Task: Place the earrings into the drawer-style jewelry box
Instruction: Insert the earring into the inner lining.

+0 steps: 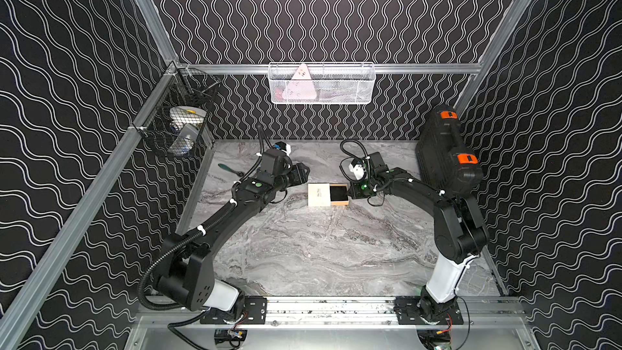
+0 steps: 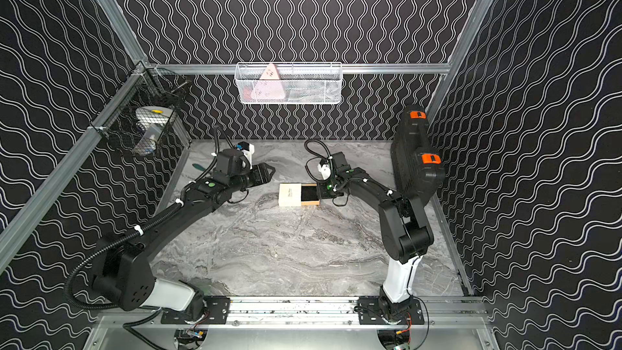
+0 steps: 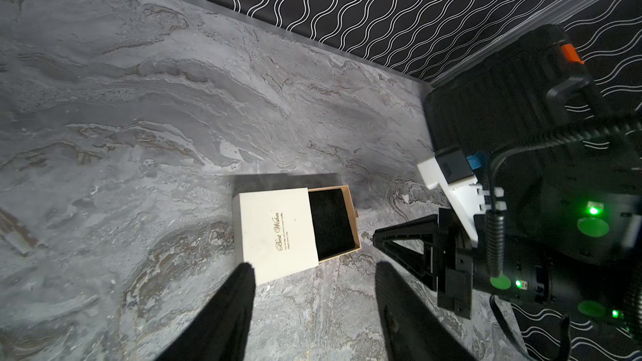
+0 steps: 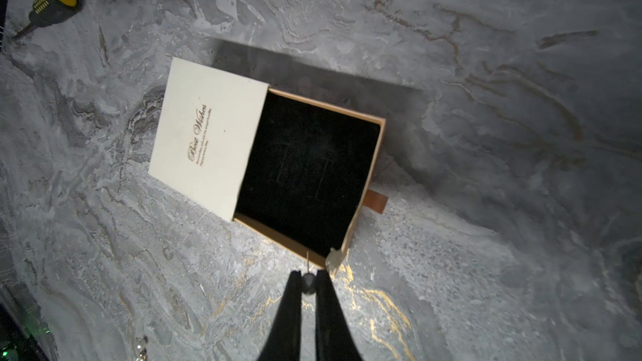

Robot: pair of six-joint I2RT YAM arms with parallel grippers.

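Take 12 o'clock as the back wall in both top views. A big black case (image 1: 447,156) with orange latches stands on edge at 3 o'clock against the side wall, just behind your right arm. A teal-handled tool (image 1: 226,169) lies on the marble tabletop (image 1: 303,247) at 9 o'clock, partly hidden by your left arm. The drawer-style jewelry box (image 1: 328,195) lies flat near the table's middle, between your two grippers. Its cream sleeve (image 4: 205,133) carries small dark print reading "Best Wishes". Its tan tray (image 4: 305,168) is slid roughly halfway out toward 3 o'clock, with a tan pull tab (image 4: 377,201) on that end. All that shows in the tray is black lining with faint slit outlines. Your right gripper (image 4: 308,277) sits at the tray's 3 o'clock end, its fingertips pinched on an earring (image 4: 308,285), a small dark bead with a thin wire hook. A small pale piece (image 4: 332,260) touches the tray's corner just beside those fingertips, and you cannot tell whether it belongs to the earring. Your left gripper (image 3: 314,269) hovers at 10 o'clock from the box, its fingers spread well apart and holding nothing. On the back rail at 12 o'clock, a white wire basket (image 1: 353,94) holds a pink triangular item (image 1: 300,84). At 10 o'clock, a black mesh basket (image 1: 158,143) holds white rolls (image 1: 186,114).
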